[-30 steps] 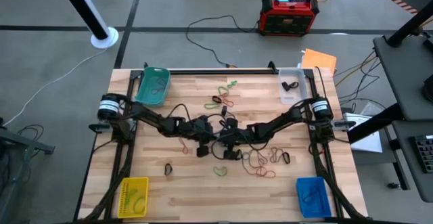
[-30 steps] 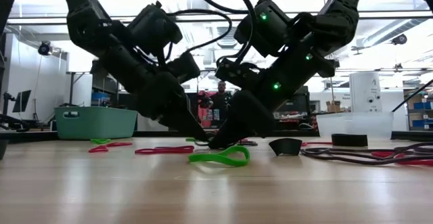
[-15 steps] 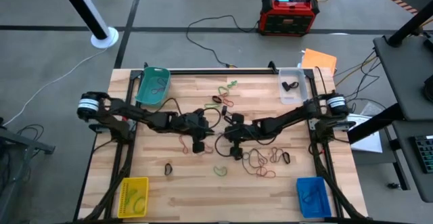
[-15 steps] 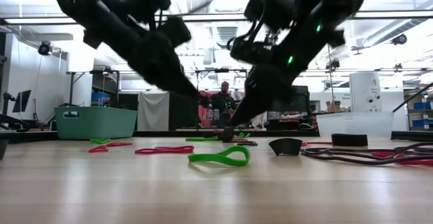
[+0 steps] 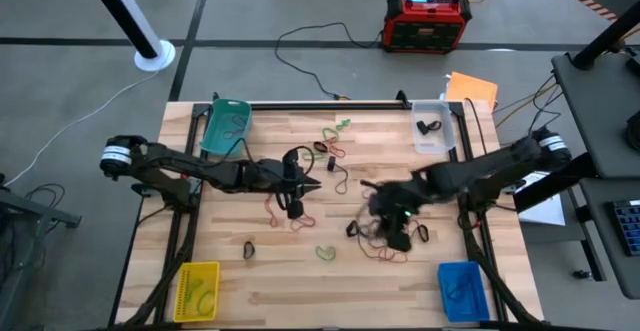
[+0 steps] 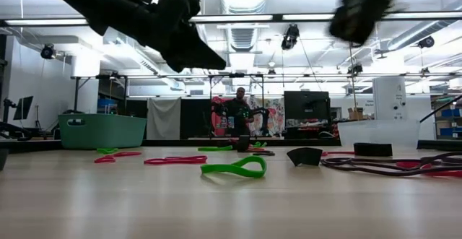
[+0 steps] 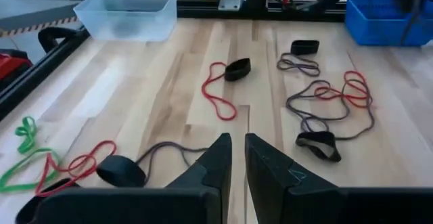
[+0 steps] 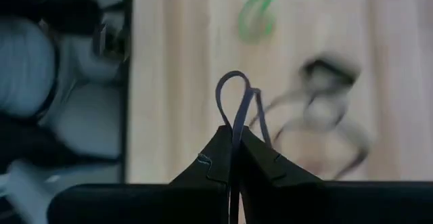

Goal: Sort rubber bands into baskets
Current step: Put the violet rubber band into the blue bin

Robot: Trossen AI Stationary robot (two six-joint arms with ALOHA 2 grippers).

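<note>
Rubber bands in red, green, black and brownish grey lie loose on the table's middle, among them a green one (image 5: 326, 253) and a tangle (image 5: 392, 237). My right gripper (image 8: 234, 135) (image 5: 374, 201), blurred above the tangle, is shut on a thin greyish band (image 8: 234, 95). My left gripper (image 7: 237, 151) hangs above the table's middle (image 5: 314, 183), its fingers a narrow slit apart with nothing between them. The teal basket (image 5: 226, 127) and clear basket (image 5: 432, 127) stand at the far corners. The yellow basket (image 5: 197, 291) and blue basket (image 5: 462, 289) are at the near corners. My right gripper pinches the greyish band between its two fingertips. A small loop of the band (image 8: 233, 87) stands out beyond the tips, and a strand runs back between the fingers. The fingers slant downward, high above the table. What hangs below them does not show.
A black band (image 7: 120, 172) and red and green bands (image 7: 40, 163) lie just below my left gripper. Red and grey loops (image 7: 331, 99) lie toward the blue basket. A red-and-black box (image 5: 428, 21) stands on the floor beyond the far edge.
Both grippers have risen from the table's middle, where their tips stood close together on the wood. My left gripper has gone up. My right gripper has swung up fast toward the right edge, turning as it went.
</note>
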